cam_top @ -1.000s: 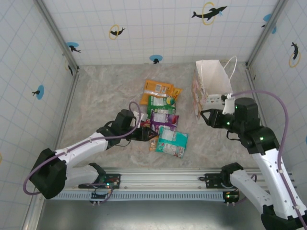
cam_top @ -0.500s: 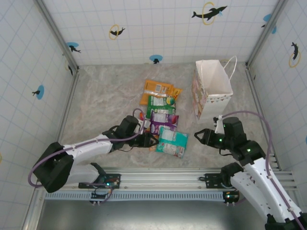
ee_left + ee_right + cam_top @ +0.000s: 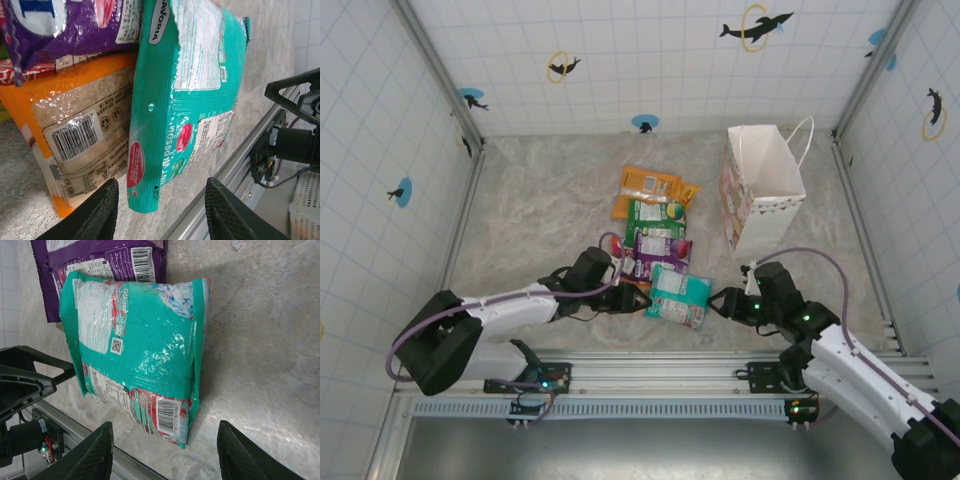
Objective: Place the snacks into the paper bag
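Teal packet [image 3: 678, 295] flanked by both grippers, nothing gripped.
From above, the white paper bag [image 3: 760, 190] is seen upright at the far right, well apart from the snacks lying mid-table. In the left wrist view a clear-windowed orange packet [image 3: 75, 140] is revealed under the purple packet [image 3: 75, 25]. The right gripper [image 3: 718, 302] has been brought down from the bag to the teal packet's right edge, and the left gripper [image 3: 638, 297] has been drawn closer. Both pairs of fingers are held apart and empty. The packets are glossy, crinkled film.
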